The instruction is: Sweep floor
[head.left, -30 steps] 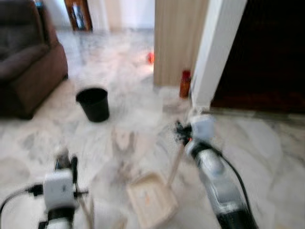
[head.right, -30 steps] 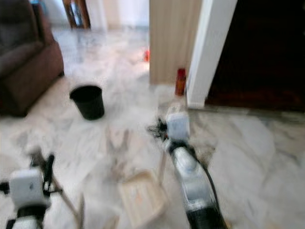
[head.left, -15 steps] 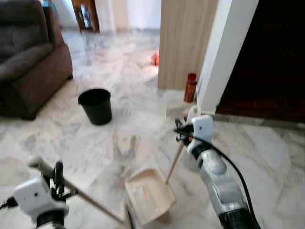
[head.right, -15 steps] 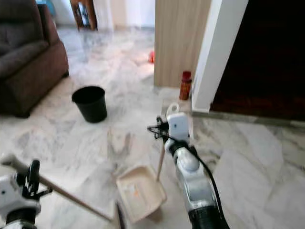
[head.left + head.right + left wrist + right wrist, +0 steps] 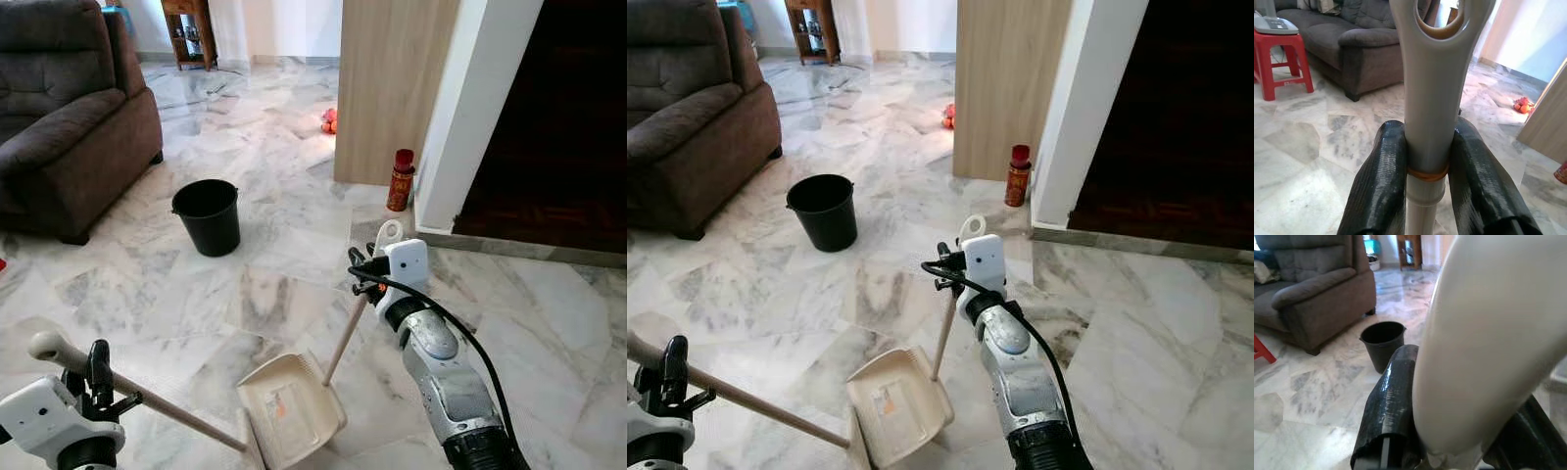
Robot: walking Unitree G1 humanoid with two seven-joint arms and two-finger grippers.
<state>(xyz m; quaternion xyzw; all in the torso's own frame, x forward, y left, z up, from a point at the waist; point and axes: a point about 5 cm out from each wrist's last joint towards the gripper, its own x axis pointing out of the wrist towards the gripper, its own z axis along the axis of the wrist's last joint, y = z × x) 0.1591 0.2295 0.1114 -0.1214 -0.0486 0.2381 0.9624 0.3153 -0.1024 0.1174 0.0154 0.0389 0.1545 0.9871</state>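
Observation:
A cream dustpan (image 5: 289, 411) rests on the marble floor just in front of me. Its wooden handle (image 5: 345, 338) rises to a white grip (image 5: 385, 235), and my right gripper (image 5: 367, 276) is shut on that handle. In the right wrist view a black finger (image 5: 1388, 406) presses against the white grip (image 5: 1488, 342). At the lower left, my left gripper (image 5: 98, 370) is shut on the broom handle (image 5: 167, 416), which slants down toward the dustpan. The left wrist view has both fingers (image 5: 1378, 181) clamped on the grey handle end (image 5: 1432, 98).
A black bucket (image 5: 208, 215) stands on the floor ahead to the left, near a brown sofa (image 5: 69, 108). A red bottle (image 5: 402, 179) sits by a wood panel (image 5: 392, 78) and white pillar (image 5: 475, 108). Beyond are small orange objects (image 5: 329, 120). A red stool (image 5: 1278, 58) stands by the sofa.
The blur has gone and the whole view has shifted as the camera moved. My left arm with the broom handle now sits lower and further left. The dustpan stays on the floor.

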